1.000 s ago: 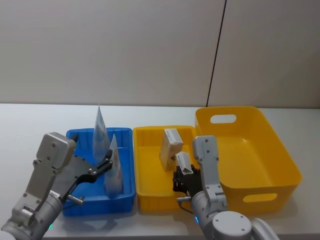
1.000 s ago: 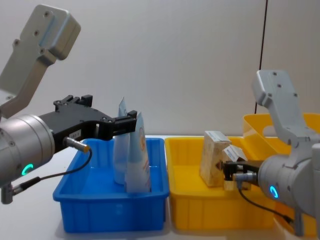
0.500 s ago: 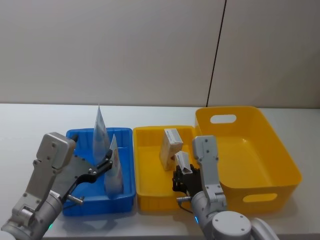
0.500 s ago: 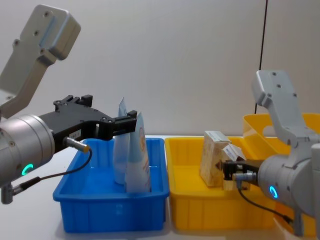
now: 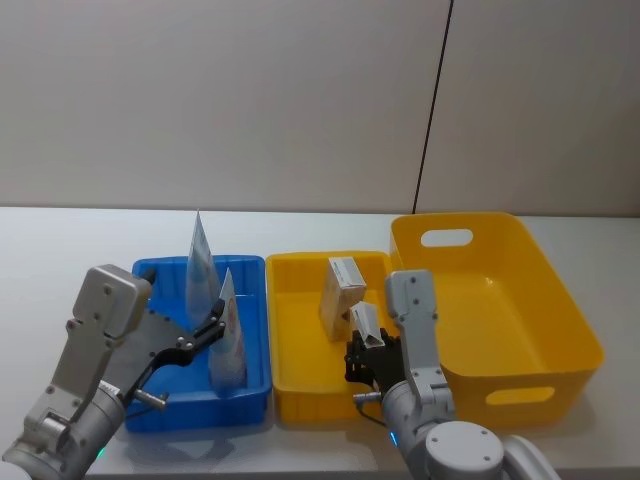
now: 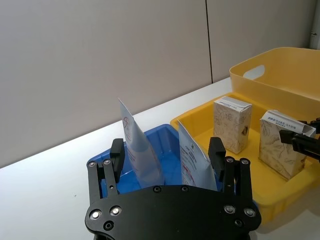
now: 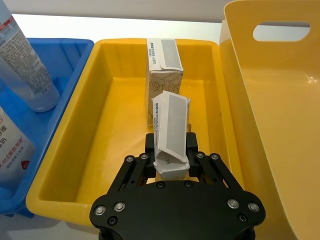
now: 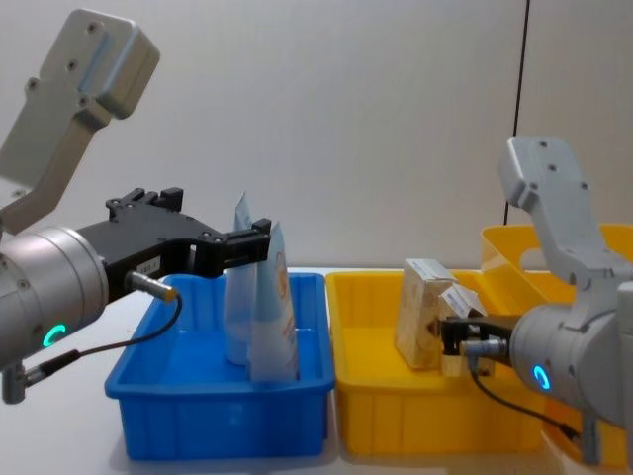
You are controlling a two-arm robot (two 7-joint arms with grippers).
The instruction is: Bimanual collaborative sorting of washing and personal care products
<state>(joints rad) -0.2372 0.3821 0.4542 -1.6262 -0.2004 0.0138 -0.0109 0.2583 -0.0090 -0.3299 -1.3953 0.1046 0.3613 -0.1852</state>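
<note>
My right end effector (image 7: 170,144) clamps the near cream box (image 7: 170,122), while my open left end effector (image 6: 167,150) has the upright near tube (image 6: 192,157) just ahead.

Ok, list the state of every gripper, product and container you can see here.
Near tube: standing, crimped end up, in the blue tray.
Far tube: standing likewise, behind it.
Held box: tilted, within the yellow tray.
Other box: upright in that tray, closed.
Yellow basket: upright, right of the tray.
Left gripper: open, by the near tube's top.
Right gripper: shut on the held box.
</note>
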